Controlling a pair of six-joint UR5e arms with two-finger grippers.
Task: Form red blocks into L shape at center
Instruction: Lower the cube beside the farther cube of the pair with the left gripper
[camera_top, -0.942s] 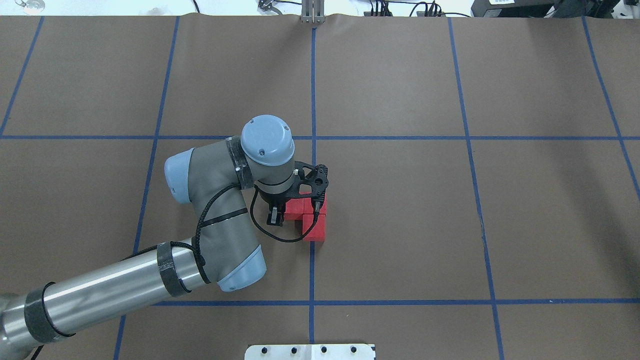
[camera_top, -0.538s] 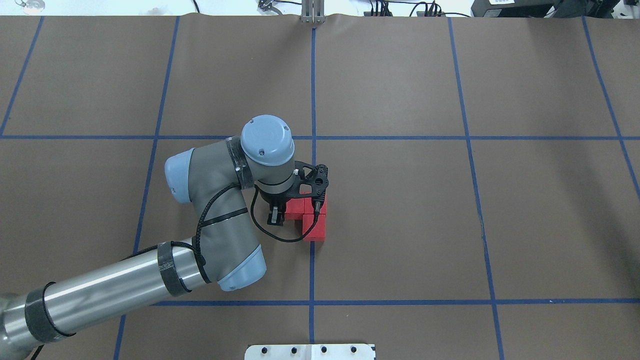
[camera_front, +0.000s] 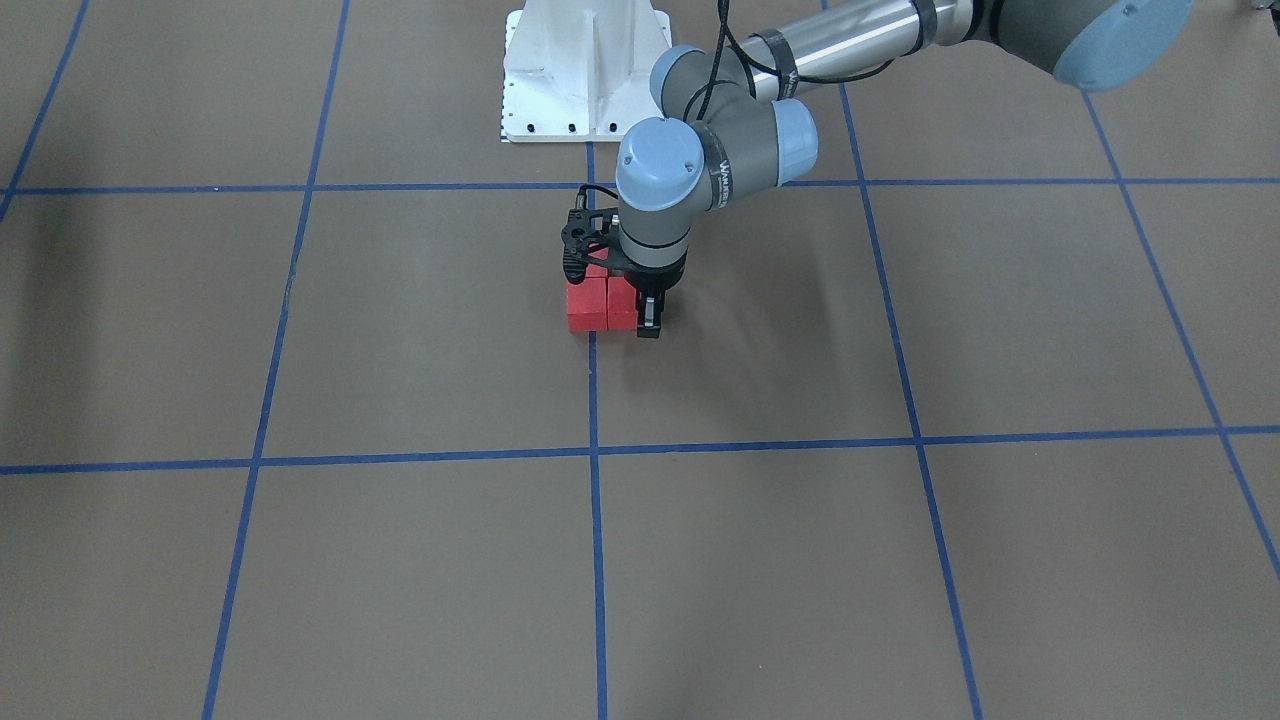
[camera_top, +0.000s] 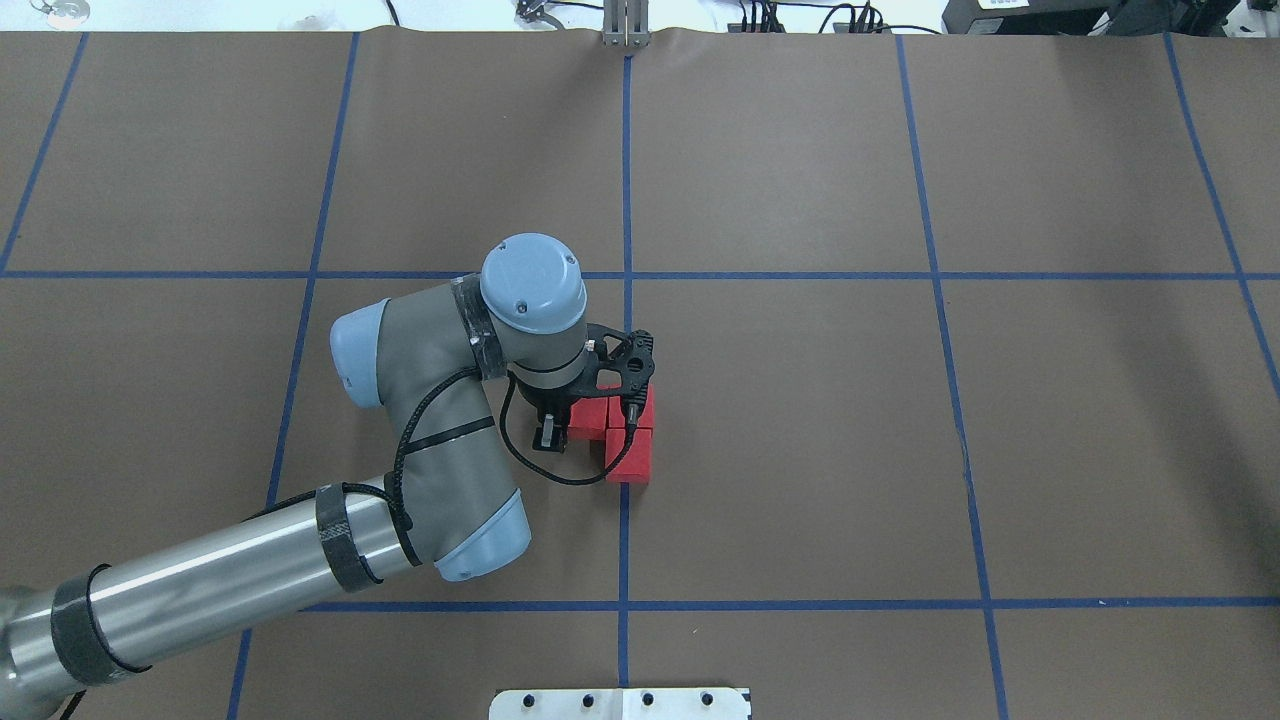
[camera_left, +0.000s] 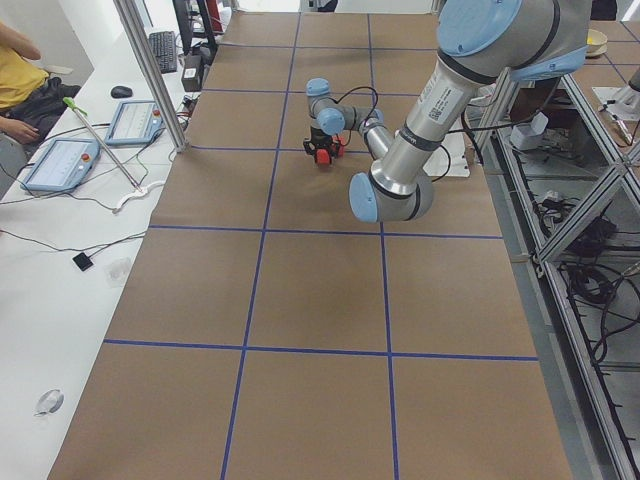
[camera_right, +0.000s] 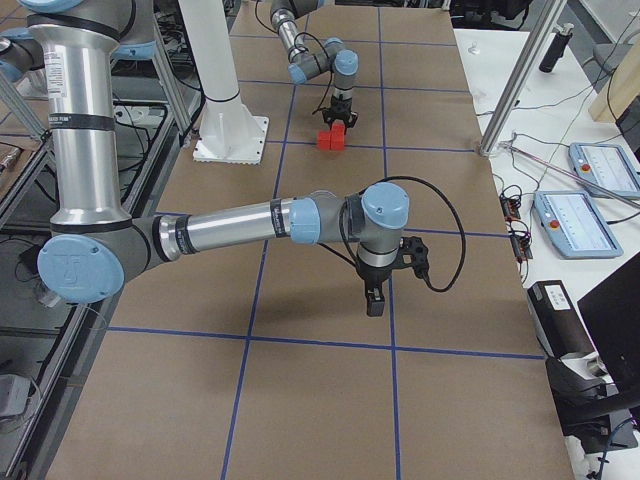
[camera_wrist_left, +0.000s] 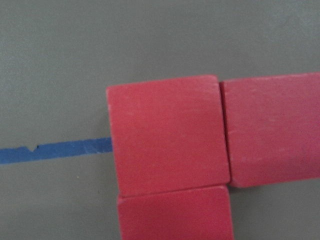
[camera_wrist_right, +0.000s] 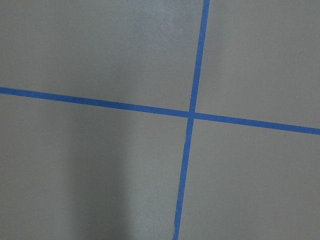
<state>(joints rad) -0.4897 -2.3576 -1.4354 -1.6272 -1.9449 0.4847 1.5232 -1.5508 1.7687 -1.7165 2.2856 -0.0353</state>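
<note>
Red blocks (camera_top: 628, 462) in L shape (camera_wrist_left: 167, 135), just beside left claw (camera_top: 548, 437), grip unclear

White pedestal (camera_front: 585, 70) at table edge. Side desk (camera_left: 60, 300): two pendants (camera_left: 60, 163), keyboard (camera_left: 163, 50), mouse (camera_left: 121, 91). Person (camera_left: 18, 85), yellow shirt.

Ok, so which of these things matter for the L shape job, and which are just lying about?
In the job: red blocks, left tool, gridded floor.
Lying about: right tool, white pedestal, tablets, keyboard.
</note>
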